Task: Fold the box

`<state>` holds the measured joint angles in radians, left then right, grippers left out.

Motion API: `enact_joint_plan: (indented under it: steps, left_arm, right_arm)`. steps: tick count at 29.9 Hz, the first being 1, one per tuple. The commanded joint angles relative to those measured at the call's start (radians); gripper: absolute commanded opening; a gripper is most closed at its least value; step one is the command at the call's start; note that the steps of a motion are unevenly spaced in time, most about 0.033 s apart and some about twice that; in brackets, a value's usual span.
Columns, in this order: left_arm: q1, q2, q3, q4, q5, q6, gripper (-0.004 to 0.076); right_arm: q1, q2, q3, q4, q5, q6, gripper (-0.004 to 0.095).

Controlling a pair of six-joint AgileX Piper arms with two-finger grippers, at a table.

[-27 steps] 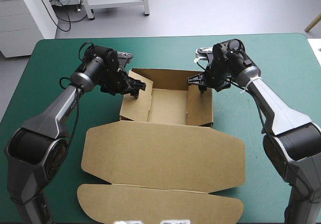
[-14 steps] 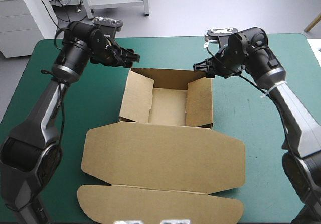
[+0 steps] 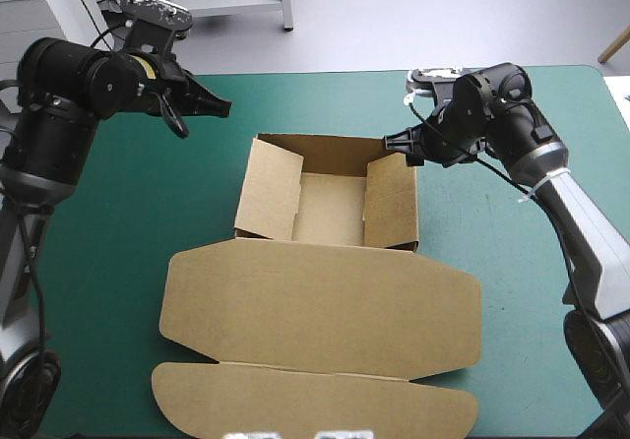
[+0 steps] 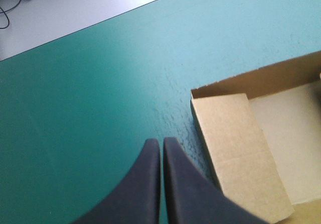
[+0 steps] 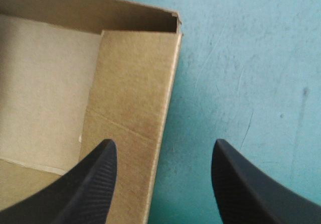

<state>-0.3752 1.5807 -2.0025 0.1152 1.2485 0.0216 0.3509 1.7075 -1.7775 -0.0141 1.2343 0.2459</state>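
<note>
High view shows the box [image 3: 330, 291] as an open tray, lid flat; wrist views add the left hand [image 4: 160, 141] pressed together, the right hand [image 5: 163, 143] spread apart.

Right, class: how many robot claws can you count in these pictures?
2. The left claw is shut, raised off the far left corner of the box; the right claw is open above its far right corner.

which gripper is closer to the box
Right. The right gripper hovers open at the far right corner of the box; the left gripper, shut, is off past its far left corner, over the table.
</note>
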Motion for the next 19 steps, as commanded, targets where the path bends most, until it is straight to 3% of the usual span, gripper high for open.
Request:
enact_joint_plan:
  steps: [1, 19]
  left_arm:
    - [-0.001, -0.101, 0.074, 0.003, 0.047, 0.011, -0.0010]
    - [-0.001, -0.473, 0.646, 0.003, -0.069, 0.065, -0.0010]
  right_arm:
    - [-0.004, -0.043, 0.030, 0.020, -0.035, 0.015, 0.0526]
    - [-0.004, 0.116, 0.053, 0.079, -0.038, 0.015, 0.0526]
